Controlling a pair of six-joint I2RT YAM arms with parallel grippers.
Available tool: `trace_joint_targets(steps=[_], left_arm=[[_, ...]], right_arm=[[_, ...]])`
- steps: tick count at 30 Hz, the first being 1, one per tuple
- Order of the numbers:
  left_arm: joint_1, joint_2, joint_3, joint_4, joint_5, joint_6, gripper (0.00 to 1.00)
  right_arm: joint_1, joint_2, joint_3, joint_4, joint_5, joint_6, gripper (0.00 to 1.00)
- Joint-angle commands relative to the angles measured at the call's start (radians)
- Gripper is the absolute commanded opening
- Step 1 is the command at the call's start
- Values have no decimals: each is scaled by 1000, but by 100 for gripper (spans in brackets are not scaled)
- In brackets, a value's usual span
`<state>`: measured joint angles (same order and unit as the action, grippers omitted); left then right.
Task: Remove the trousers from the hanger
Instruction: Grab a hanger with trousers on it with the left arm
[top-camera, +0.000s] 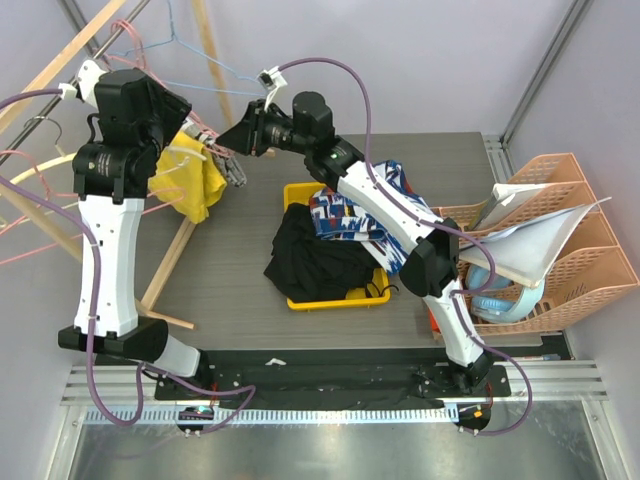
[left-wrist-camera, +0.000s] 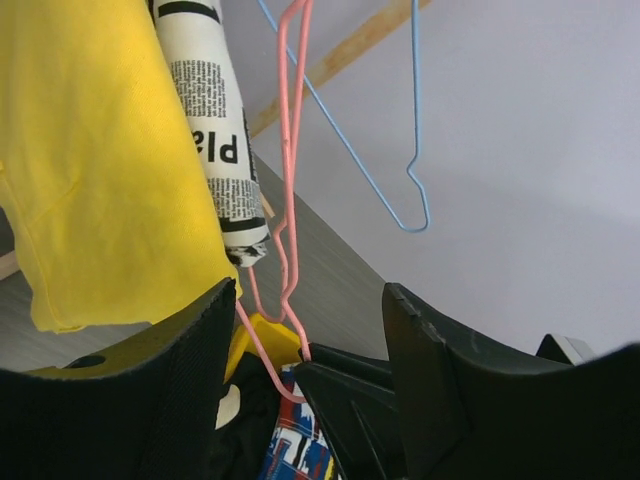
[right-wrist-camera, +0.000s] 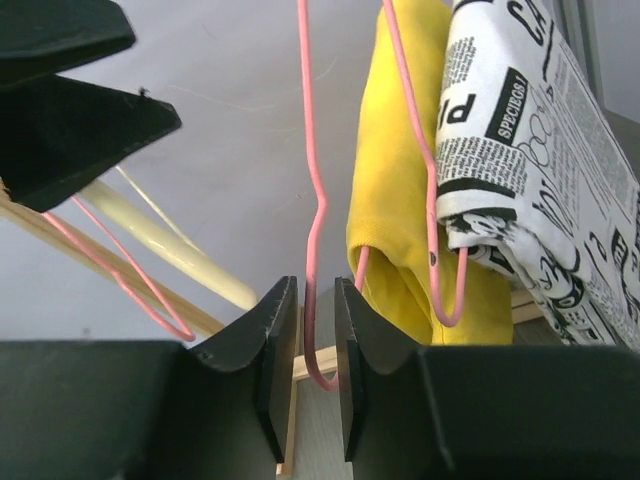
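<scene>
Large bold "Pla" is read on the newspaper-print trousers (left-wrist-camera: 225, 120) in the left wrist view. A boxed word resembling "SPECIOUS" is seen in the right wrist view. Smaller print cannot be read.

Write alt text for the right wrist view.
The right gripper has its fingers narrowly apart around a pink hanger wire, not visibly clamping it. To the right hang a yellow garment and newspaper-print trousers. The black tips of the left gripper show at upper left against a pale wall.
</scene>
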<state>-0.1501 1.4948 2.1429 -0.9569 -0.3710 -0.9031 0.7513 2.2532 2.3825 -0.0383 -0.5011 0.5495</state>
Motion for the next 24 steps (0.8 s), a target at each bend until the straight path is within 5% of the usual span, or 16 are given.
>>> trace_joint_targets(steps=[1,12,20,24], left_arm=[[3,-13,31,-81,-69,-52,63],[37,2,-64,-10,-14,-203,62],[37,16,-89,69,-8,-207,58],[37,24,-98,72,-6,-211,55]], right_arm=[[6,-4,49,109,-36,24,28],[8,16,47,130,-106,52,33],[19,17,41,158,-154,82,3],[23,8,37,190,-174,116,1]])
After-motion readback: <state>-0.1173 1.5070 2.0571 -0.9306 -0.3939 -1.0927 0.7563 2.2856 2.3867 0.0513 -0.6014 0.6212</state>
